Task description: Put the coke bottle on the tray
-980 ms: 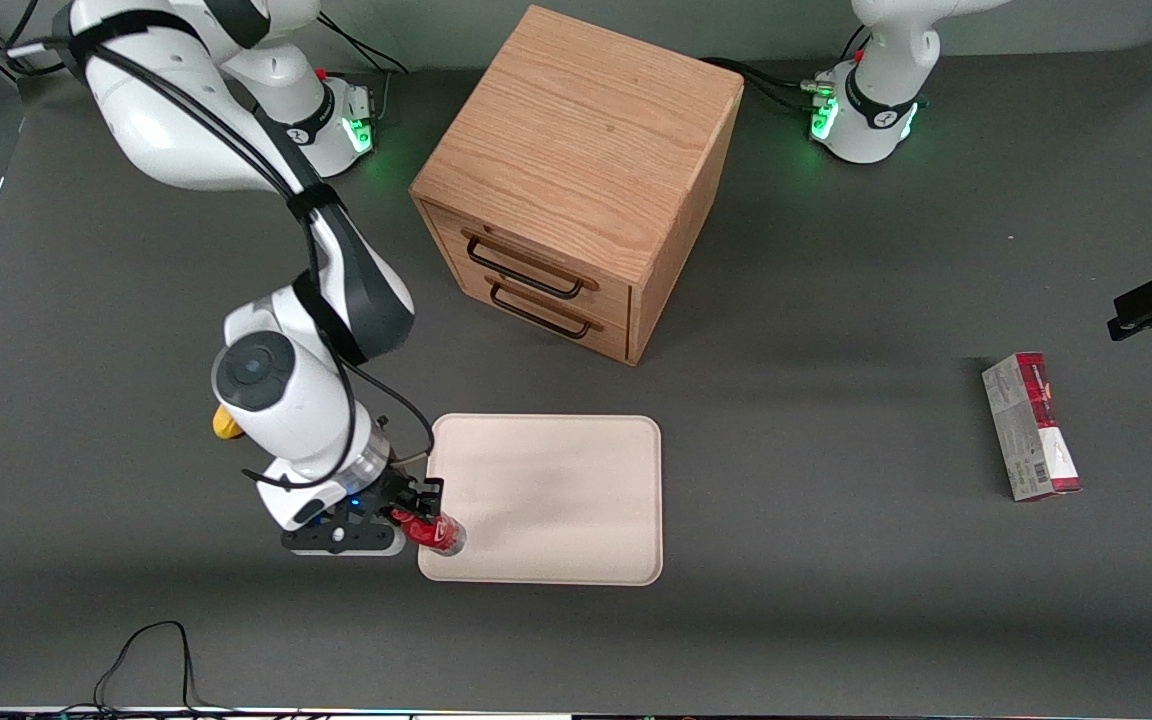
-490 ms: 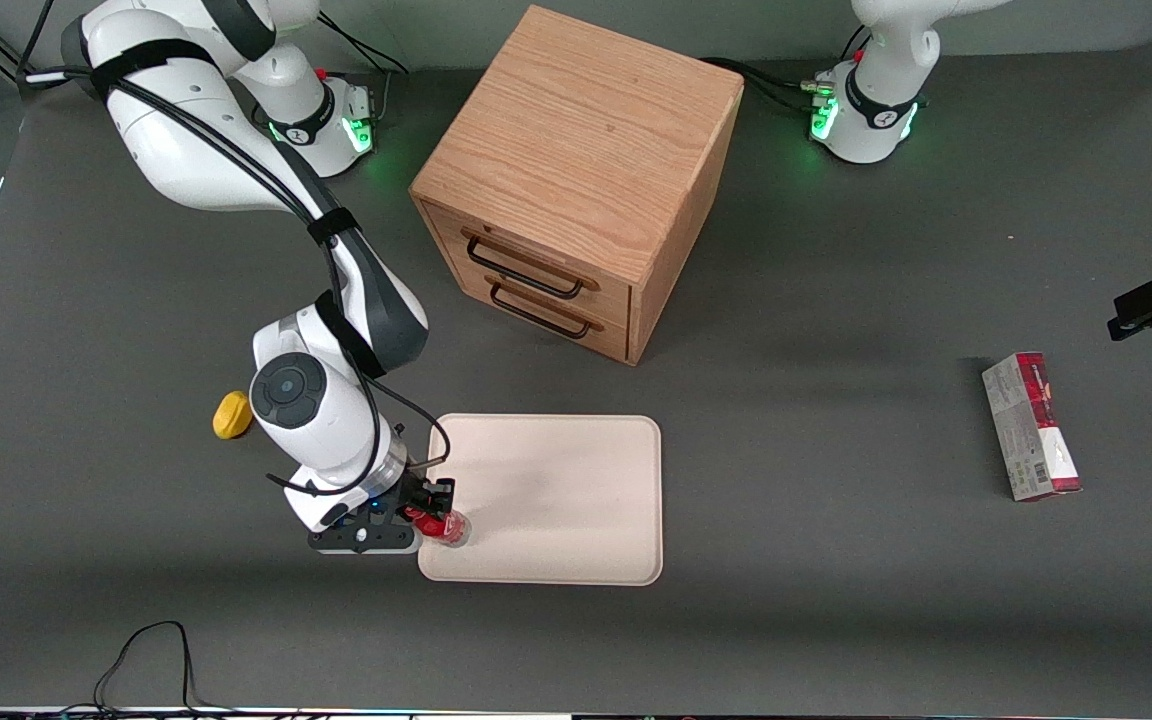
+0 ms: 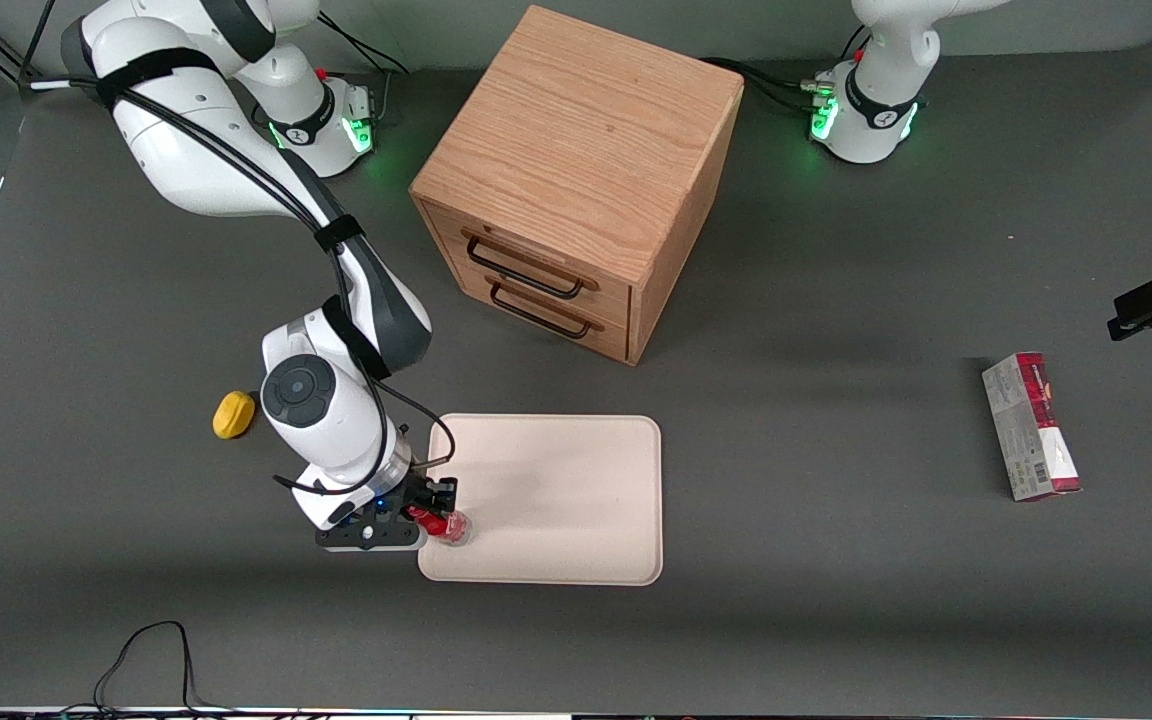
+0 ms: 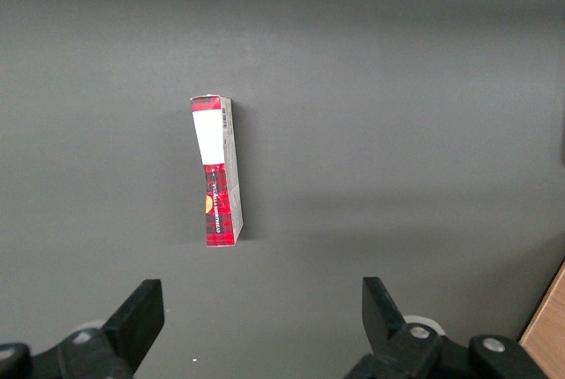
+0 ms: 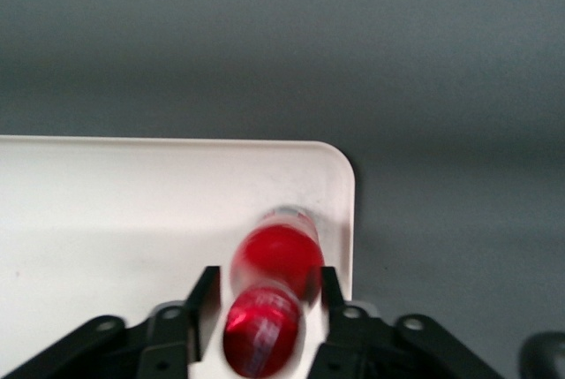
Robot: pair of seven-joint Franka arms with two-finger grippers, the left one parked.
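On the dark grey table (image 3: 786,450) lies the cream tray (image 3: 556,500), in front of the wooden cabinet (image 3: 576,170). The gripper (image 3: 433,510) is letting go of the coke bottle (image 3: 444,524) between its opening jaws, over the tray corner nearest the working arm's end; the bottle's clear base seems to touch the tray (image 5: 132,220)

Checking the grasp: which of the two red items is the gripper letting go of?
The coke bottle, being let go by the gripper over the tray corner; the red-and-grey carton lies untouched toward the parked arm's end.
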